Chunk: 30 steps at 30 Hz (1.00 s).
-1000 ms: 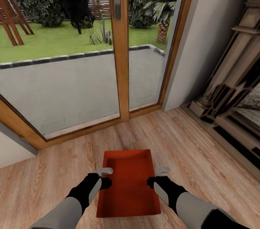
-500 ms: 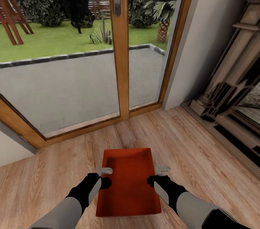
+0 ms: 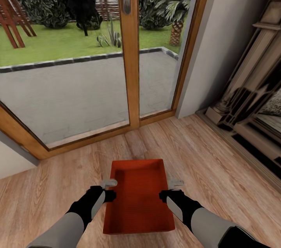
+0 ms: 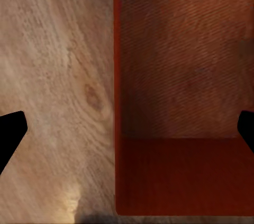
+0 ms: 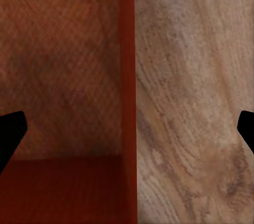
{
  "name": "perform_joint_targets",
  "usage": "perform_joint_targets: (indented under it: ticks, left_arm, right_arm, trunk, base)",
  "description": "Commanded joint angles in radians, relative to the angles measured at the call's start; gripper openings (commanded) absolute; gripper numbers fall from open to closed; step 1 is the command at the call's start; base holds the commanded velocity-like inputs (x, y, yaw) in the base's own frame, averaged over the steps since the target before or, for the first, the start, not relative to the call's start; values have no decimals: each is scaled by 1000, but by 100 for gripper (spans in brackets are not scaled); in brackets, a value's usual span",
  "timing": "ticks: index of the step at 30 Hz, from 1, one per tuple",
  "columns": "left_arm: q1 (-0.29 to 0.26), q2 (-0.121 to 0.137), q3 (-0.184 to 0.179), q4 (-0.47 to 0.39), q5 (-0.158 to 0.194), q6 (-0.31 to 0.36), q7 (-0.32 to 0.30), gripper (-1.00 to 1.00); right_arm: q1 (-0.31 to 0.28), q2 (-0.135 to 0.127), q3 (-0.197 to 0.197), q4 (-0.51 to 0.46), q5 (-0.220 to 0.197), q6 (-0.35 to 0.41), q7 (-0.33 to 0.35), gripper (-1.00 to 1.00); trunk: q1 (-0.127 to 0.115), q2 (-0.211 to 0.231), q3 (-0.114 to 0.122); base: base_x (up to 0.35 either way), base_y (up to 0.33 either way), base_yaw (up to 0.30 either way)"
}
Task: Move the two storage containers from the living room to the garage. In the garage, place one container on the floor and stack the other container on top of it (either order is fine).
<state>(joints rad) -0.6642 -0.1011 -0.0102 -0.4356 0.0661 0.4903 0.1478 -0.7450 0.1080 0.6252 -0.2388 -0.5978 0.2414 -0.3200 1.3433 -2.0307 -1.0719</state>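
Your left fingers (image 4: 13, 128) are spread wide astride the bin's (image 3: 138, 197) left wall, holding nothing; the right fingers (image 5: 13, 128) straddle the right wall, equally open. The bin sits on the wood floor (image 3: 218, 154) by the glass door (image 3: 78, 64). It looks stiff, light and smooth: pinch each side wall mid-length. Its near end is in view, and the second bin is nowhere to judge

You have nothing to read here: no text, labels, brands, numbers or signs on the orange-red container (image 3: 138, 197), the wood floor (image 3: 203, 150), the glass door (image 3: 78, 84) or the fireplace surround (image 3: 249, 95).
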Motion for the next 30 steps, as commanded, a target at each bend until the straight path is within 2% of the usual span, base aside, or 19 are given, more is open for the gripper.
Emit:
perform_joint_targets:
  ticks: [1, 12, 20, 30]
  left_arm:
    - [0, 2, -1, -6, 7, 5, 5, 100]
    - [0, 5, -1, -15, 7, 6, 6, 100]
    - [0, 3, -8, -14, 8, 10, 9, 100]
    - [0, 3, -8, -13, 6, 17, 9, 100]
  right_arm:
    - [-1, -1, 8, -2, -7, 6, -7, 100]
    - [-1, -1, 8, -2, -7, 6, -7, 100]
    - [-1, -1, 8, -2, -7, 6, -7, 100]
    - [-3, -3, 8, -2, -6, 10, -7, 100]
  trunk:
    - [0, 0, -1]
    - [0, 0, -1]
    - [31, -56, -26]
    - [34, -63, -29]
  base:
    - [0, 0, 0]
    - [0, 0, 0]
    - [0, 0, 0]
    - [0, 0, 0]
